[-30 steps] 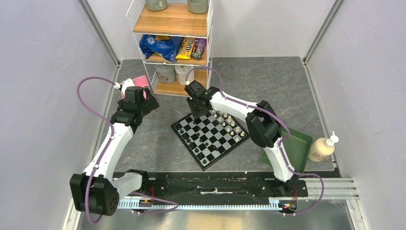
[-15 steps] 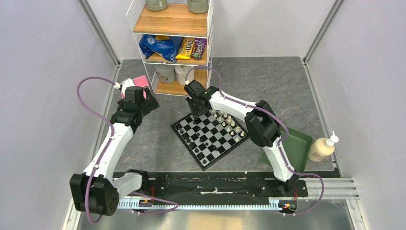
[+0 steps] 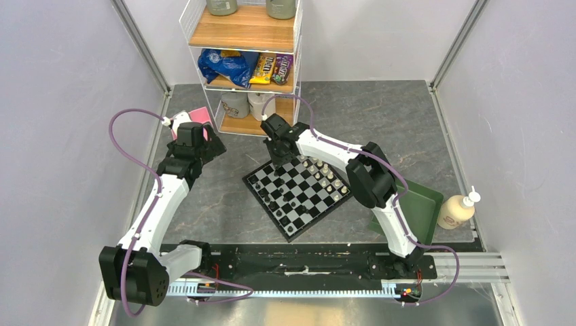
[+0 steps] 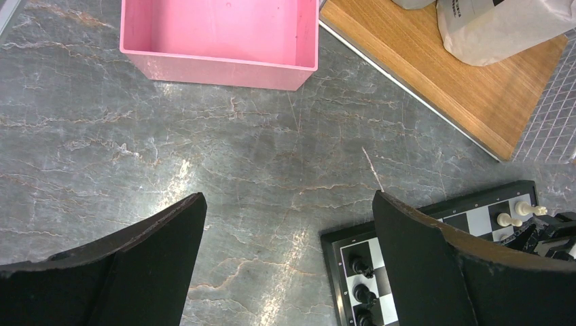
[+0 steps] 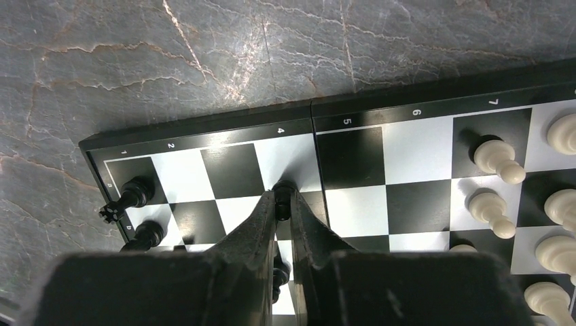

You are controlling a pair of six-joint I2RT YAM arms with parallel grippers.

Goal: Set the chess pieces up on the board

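1. Locate the black piece (image 5: 283, 187). It stands upright over the board (image 5: 407, 107), near the edge numbered 4, roughly on the line between a pale check and a dark one. You cannot tell from the right wrist view whether its base touches the board.

2. Check the right gripper (image 5: 284, 204). Its fingers are pressed in on that piece from both sides, high on the body, so the figurine is kept vertical and the neighbouring squares are left uncovered.

3. Compare the ranks. The other black pieces (image 5: 132, 195) sit along the edge by number 1 and out over the board. The cream pieces (image 5: 498, 157) stand in a group at the far end, by number 7 and beyond. The held piece lies between the two camps, so judge it as not yet on a home square (the black end is the likely destination).

4. Confirm the left gripper (image 4: 285, 204). Its fingers are spread wide and hold nothing. It hangs over bare table (image 4: 136, 149), between the pink box (image 4: 217, 34) and the board corner, with the wooden shelf (image 4: 435, 75) beyond. That position keeps it apart from the working arm.

5. Expect tipping as the main risk: the pieces are narrow and closely spaced.
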